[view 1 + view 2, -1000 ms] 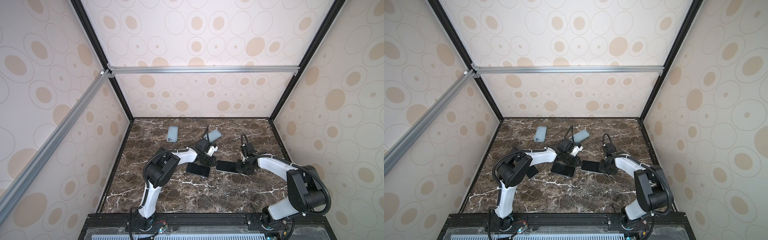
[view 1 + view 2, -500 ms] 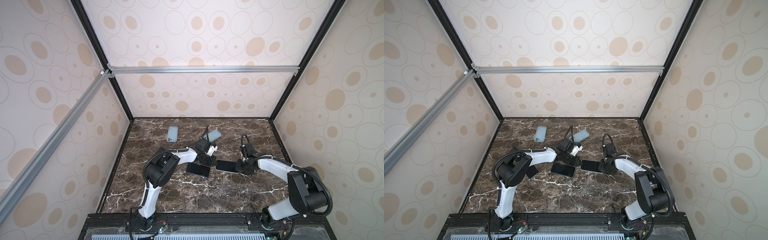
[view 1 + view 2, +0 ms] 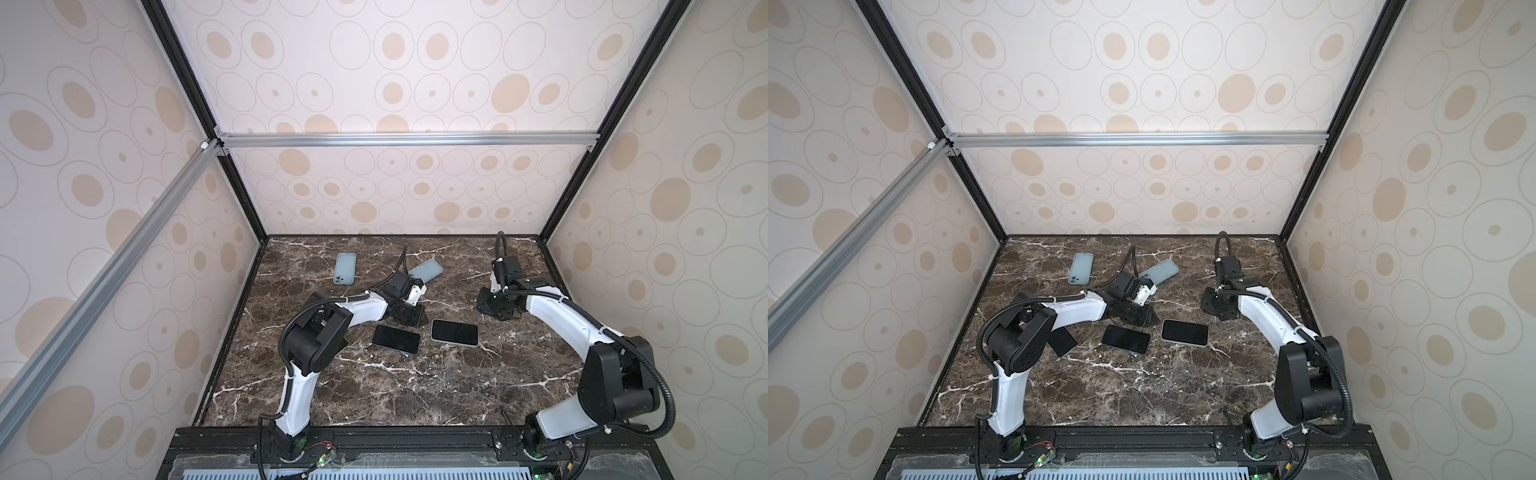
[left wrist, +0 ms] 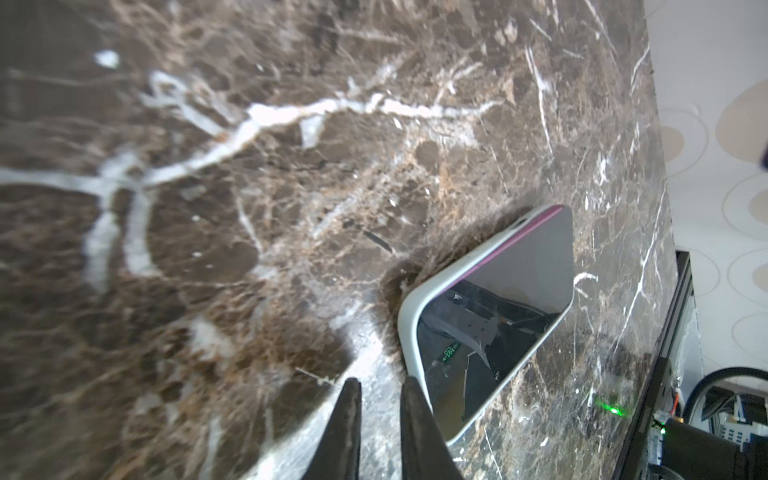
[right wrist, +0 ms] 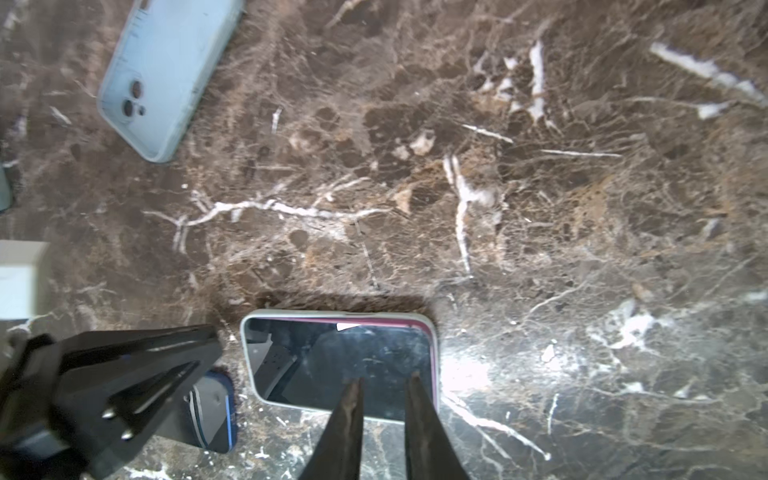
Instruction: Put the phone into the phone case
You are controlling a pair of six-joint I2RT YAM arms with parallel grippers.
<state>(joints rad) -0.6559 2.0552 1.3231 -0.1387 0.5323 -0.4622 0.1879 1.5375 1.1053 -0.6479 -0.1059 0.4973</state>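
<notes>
Both arms reach in from the front edge of the bench (image 3: 374, 386), elbows bent, wrists tipped down. The left fingers (image 4: 348, 432), slightly parted and empty, sit close beside the phone (image 3: 454, 332), which lies flat in its white case (image 4: 407, 332) near the bench's middle. The right fingers (image 5: 424, 432), likewise parted and empty, hover apart from it toward the right edge.
</notes>
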